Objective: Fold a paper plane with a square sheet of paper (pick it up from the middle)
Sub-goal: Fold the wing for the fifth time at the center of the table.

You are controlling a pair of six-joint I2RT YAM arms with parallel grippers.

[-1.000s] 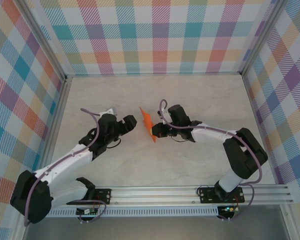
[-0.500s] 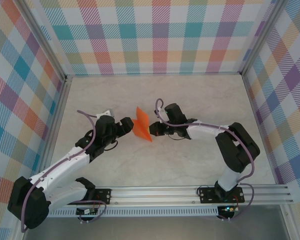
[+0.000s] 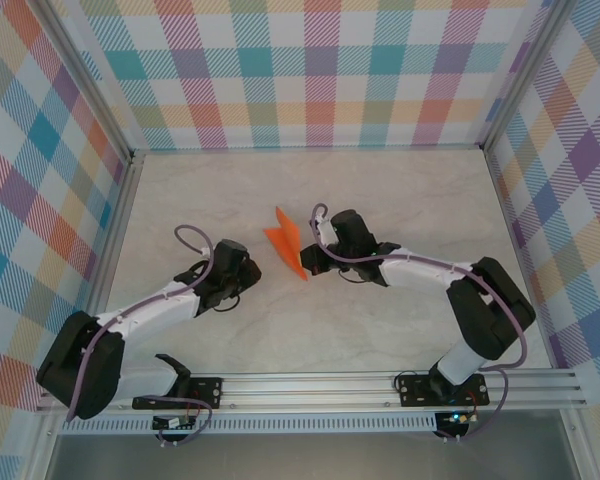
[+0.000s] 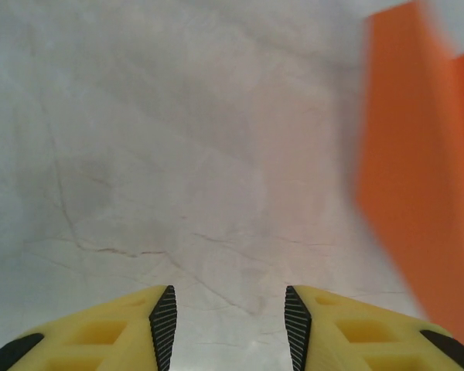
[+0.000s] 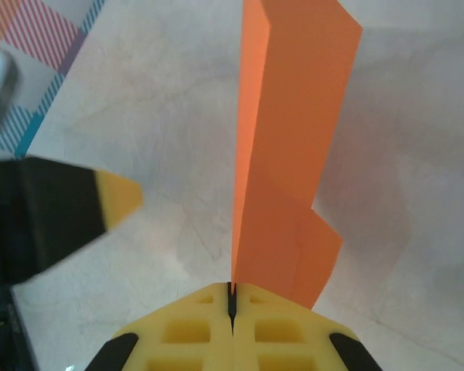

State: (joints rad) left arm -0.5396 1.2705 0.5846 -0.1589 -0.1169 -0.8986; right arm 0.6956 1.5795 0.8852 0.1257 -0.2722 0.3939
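Paper plane [image 3: 287, 243] is clamped in closed R gripper [image 5: 232, 297] jaws, long axis near-to-far on worktop; L gripper [image 4: 230, 325] jaws parted, empty, near on its left.

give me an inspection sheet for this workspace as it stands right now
surface: pale marbled table, faint hairline marks, no spills
job's things: folded orange paper, narrow with layered folds, sticking out edge-up from the right gripper
clutter: nothing seen
grippers: right gripper shut on the paper's near end; left gripper open, fingers apart over bare table, paper beside it, not touching
cables: left arm's purple cable and right arm's purple cable loop free, clear of the paper
surroundings: checked pastel walls on three sides, metal rail along the near edge
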